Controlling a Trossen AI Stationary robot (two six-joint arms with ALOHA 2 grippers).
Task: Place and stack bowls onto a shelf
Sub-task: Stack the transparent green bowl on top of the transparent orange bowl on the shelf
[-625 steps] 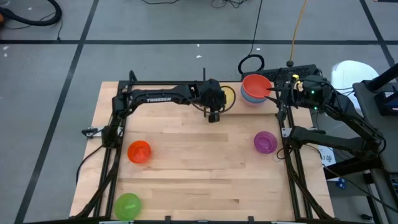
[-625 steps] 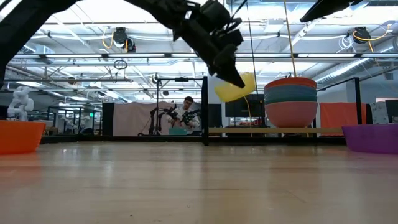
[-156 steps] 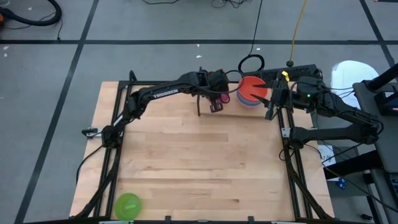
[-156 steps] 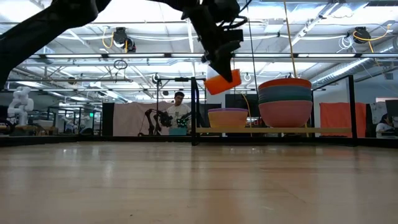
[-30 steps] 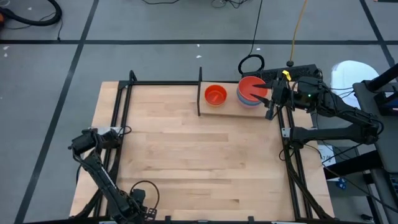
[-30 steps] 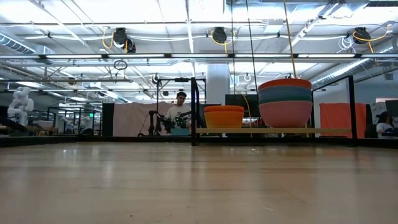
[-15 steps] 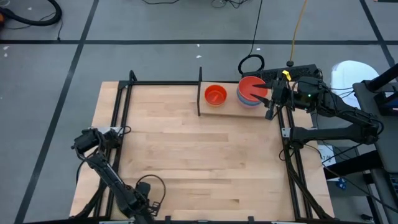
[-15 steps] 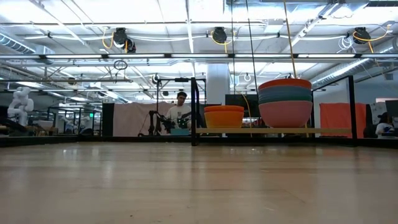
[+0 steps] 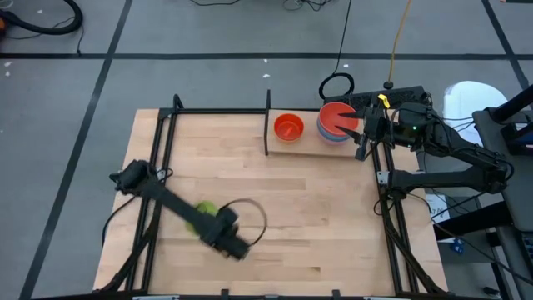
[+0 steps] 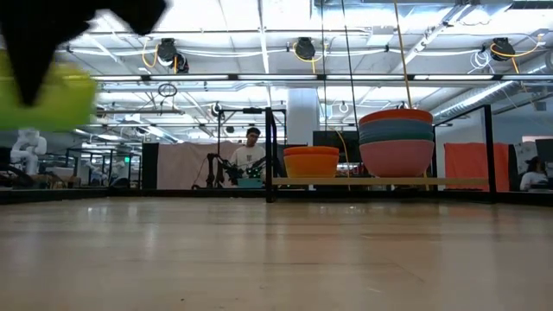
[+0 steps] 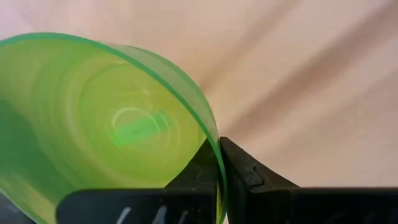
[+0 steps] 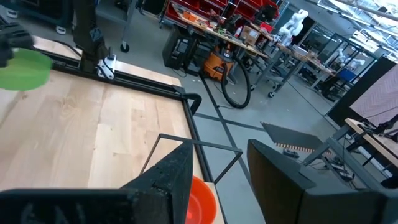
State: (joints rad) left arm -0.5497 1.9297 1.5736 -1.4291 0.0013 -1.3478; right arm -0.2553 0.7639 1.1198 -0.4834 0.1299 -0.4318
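My left gripper [image 11: 217, 177] has its two fingers pinched on the rim of the green bowl [image 11: 106, 124]. One finger is inside the bowl and one is outside. I see the green bowl [image 9: 202, 215] up in the air over the near left part of the table [image 9: 316, 225], with the left arm stretched out low across the wood.

My right gripper [image 12: 217, 180] waits with its fingers partly open, holding nothing. It sits just beside the right end of the shelf [image 9: 304, 150].

On the shelf the orange bowl [image 9: 289, 127] tops a small stack. Next to it stands a taller stack with the red bowl [image 9: 339, 117] on top.
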